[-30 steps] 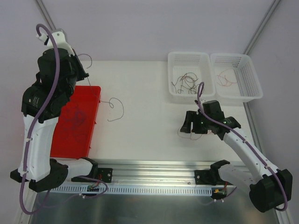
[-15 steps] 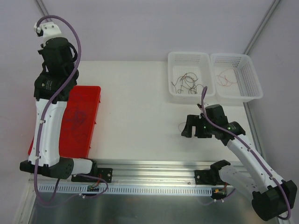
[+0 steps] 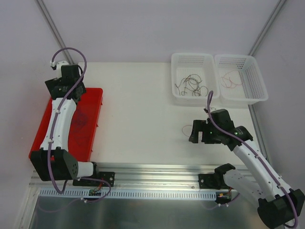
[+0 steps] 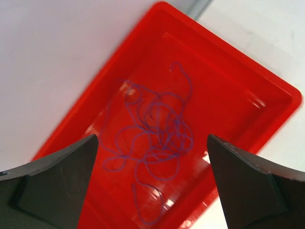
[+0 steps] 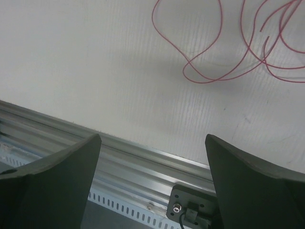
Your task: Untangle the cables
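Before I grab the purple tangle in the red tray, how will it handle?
Probably floppy and very light: the purple tangle is hair-thin, lying in loose loops. It likely lifts as one clump, since loops cross. Such thin strands may slip from a pinch.

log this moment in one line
left tool open | purple wires in red tray | right tool open | pink wire loose on table
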Robot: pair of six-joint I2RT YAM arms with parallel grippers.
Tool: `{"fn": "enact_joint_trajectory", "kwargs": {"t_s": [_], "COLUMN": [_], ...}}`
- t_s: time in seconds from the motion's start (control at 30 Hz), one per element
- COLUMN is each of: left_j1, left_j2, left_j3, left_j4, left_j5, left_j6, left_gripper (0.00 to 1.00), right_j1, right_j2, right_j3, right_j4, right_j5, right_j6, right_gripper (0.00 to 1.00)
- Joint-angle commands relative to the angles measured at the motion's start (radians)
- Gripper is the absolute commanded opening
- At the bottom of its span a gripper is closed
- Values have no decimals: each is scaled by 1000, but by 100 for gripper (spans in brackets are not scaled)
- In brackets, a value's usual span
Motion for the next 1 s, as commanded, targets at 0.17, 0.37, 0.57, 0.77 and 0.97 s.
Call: {"fn": "enact_joint_trajectory", "kwargs": {"t_s": [0.17,0.37,0.57,0.77,0.97], "left_j1": [-6,-68,-229,-230,-230], "left_j2": [-272,-364,-383,-401,-384], "left_j3": [-194,-383,-547,-599,-593], "left_j4": [9,19,94,111,112], "left_j5": [550,919,886,871,886], "left_j6": [-126,-148,-112,-98,-97], "left_gripper": [99,99,99,99,99], "right_j1": [-90,-231,-328,-310,-195], "right_j2": [36,65,169,284,359], "right_j3": [90,70,4,-47,-67], "right_j4": [-61,-21,123,268,347], "right_j5": [243,326,240,113,100], "right_j6": [21,67,116,164,201], "right_gripper": [97,97,95,80,65]}}
